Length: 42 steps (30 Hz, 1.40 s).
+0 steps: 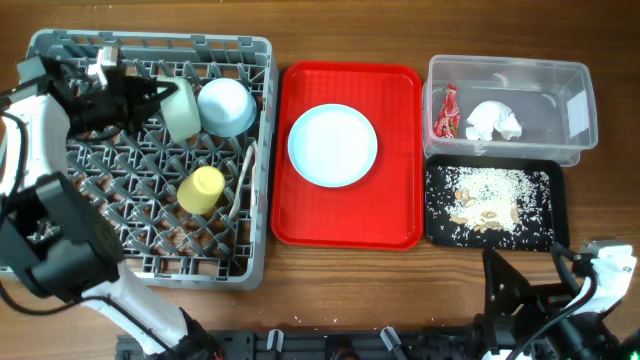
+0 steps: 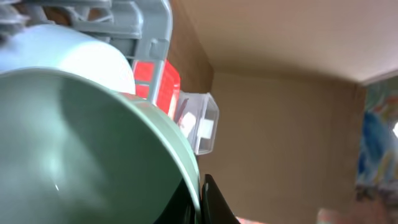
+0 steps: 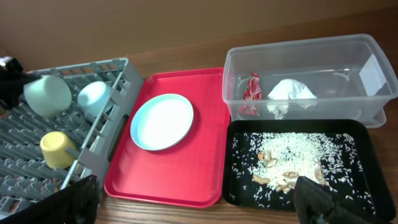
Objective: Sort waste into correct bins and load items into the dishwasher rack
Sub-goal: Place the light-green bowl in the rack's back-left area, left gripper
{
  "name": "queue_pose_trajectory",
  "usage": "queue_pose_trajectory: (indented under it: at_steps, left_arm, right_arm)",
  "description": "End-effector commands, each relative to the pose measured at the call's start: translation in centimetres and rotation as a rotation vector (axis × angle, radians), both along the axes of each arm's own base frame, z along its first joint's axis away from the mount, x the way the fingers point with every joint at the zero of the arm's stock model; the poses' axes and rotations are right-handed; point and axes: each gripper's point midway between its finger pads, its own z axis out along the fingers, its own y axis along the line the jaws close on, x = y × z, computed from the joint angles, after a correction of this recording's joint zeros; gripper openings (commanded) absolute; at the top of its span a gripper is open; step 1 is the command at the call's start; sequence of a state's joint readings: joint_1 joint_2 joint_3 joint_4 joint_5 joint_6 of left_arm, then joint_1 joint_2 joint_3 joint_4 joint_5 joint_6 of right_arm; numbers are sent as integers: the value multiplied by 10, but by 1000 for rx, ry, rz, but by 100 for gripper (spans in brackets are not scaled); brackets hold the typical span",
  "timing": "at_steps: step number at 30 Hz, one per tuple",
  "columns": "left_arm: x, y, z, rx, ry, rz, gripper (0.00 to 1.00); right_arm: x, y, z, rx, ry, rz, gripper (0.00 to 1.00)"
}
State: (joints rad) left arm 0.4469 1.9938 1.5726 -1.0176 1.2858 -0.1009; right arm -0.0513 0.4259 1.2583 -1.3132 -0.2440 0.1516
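One pale green cup (image 1: 181,109) pinched at the rim in left gripper (image 1: 160,100) — lower squarely between rack (image 1: 150,250) pegs beside blue bowl (image 1: 226,106), then release; right gripper (image 3: 199,202) splayed wide.

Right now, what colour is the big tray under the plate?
The tray is red, clearest from overhead.

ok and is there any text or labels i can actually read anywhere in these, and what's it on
No text here can be read.
Red snack wrapper in the clear tub: has printing, but it is too small to read.
White sticker on the clear tub's end wall: blurred, no words or numbers legible.
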Motion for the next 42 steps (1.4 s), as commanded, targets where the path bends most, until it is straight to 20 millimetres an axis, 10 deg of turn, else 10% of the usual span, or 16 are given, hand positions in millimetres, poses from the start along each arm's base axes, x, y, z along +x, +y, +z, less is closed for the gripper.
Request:
queue_pose_trajectory:
  at_steps: [1, 6, 8, 13, 14, 15, 22, 28, 33, 42]
  left_arm:
    - [5, 15, -27, -81, 93, 41, 4]
    - [-5, 62, -51, -53, 177, 151, 13]
    - [-16, 84, -70, 34, 253, 203, 49]
    - [-43, 126, -87, 96, 372, 304, 61]
    - [-49, 133, -85, 67, 403, 335, 91]
    - [-59, 143, -77, 21, 425, 375, 100]
    - [-88, 146, 4, 79, 315, 452, 100]
    - [-107, 69, 114, 341, -2, 376, 100]
    - [-105, 17, 121, 398, -42, 236, 100]
    - [-96, -7, 67, 844, 116, 154, 53]
  right_arm:
    - [-2, 1, 1, -13, -12, 14, 100]
    - [-1, 1, 1, -13, -12, 14, 99]
    - [-1, 1, 1, -12, -12, 14, 100]
    - [-2, 1, 1, -12, -12, 14, 100]
    - [-2, 1, 1, -13, -12, 14, 100]
    - [-2, 1, 1, -13, -12, 15, 100]
    - [-2, 1, 1, -13, -11, 14, 100]
    - [-2, 1, 1, -13, -11, 14, 100]
    - [-2, 1, 1, -12, -12, 14, 100]
    - [-2, 1, 1, -13, -12, 14, 99]
